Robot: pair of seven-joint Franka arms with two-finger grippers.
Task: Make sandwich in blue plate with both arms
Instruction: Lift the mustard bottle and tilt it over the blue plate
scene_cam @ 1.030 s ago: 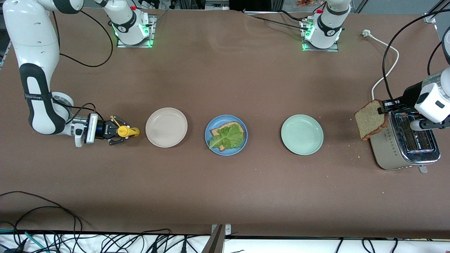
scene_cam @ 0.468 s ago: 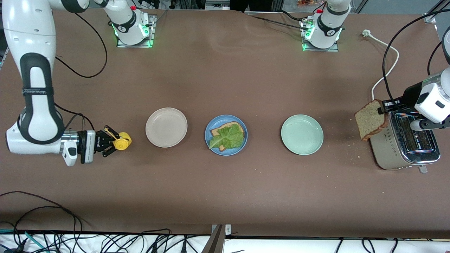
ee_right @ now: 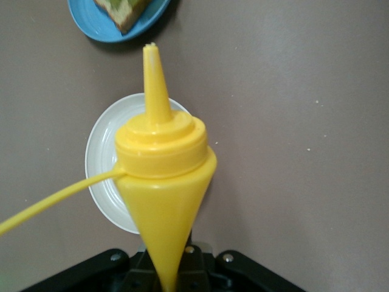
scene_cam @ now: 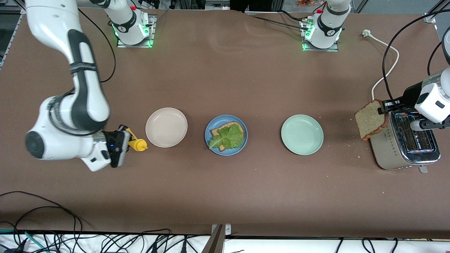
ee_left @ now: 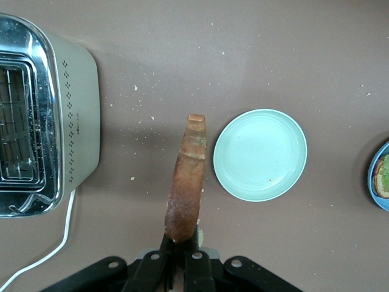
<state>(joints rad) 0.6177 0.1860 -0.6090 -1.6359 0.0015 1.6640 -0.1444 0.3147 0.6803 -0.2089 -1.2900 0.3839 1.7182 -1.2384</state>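
Left gripper (scene_cam: 381, 108), clamped on 1 bread slice (scene_cam: 371, 119), hangs over the toaster (scene_cam: 404, 144); right gripper (scene_cam: 123, 140) pinches a yellow squeeze bottle (scene_cam: 138, 144). Lettuce-topped slice (scene_cam: 228, 136) sits in the blue plate (scene_cam: 211, 127), mid-table.

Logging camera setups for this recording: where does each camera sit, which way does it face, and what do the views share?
Front view: high across the table, facing both arms' bases; shows parts of both arms, beige plate, toaster.
Left wrist view: on the left arm, looking down past the left gripper holding a bread slice; green plate below.
Right wrist view: on the right arm, along the right gripper's yellow sauce bottle.
All three share the blue plate.
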